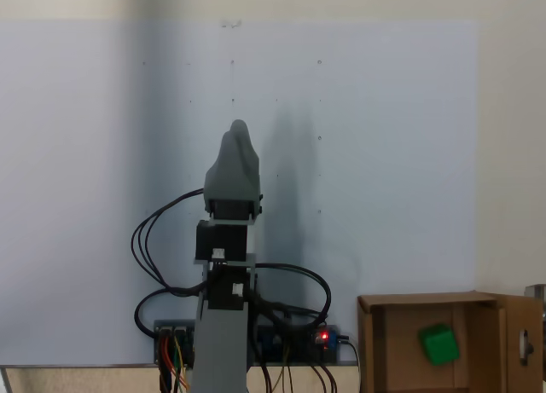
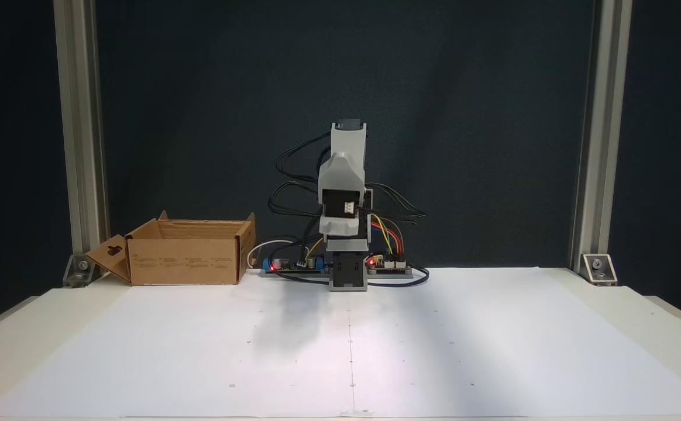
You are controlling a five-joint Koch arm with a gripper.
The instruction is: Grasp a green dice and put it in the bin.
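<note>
The green dice [image 1: 438, 343] lies inside the bin [image 1: 426, 301], a brown cardboard box at the lower right of a fixed view. From the front, the bin [image 2: 182, 257] stands at the left of the arm's base and its walls hide the dice. The arm is folded up over its base, well away from the bin. My gripper [image 1: 239, 130] points out over the white sheet with nothing in it. Its jaws lie one over the other, so the gap between them is hidden. The gripper [image 2: 340, 227] faces the front camera head-on.
Circuit boards with red lights [image 2: 273, 266] and loose wires [image 2: 399, 234] sit around the arm's base [image 2: 348, 278]. Metal posts [image 2: 83, 134] stand at both back corners of the table. A white sheet [image 2: 346, 345] covers the table in front of the arm.
</note>
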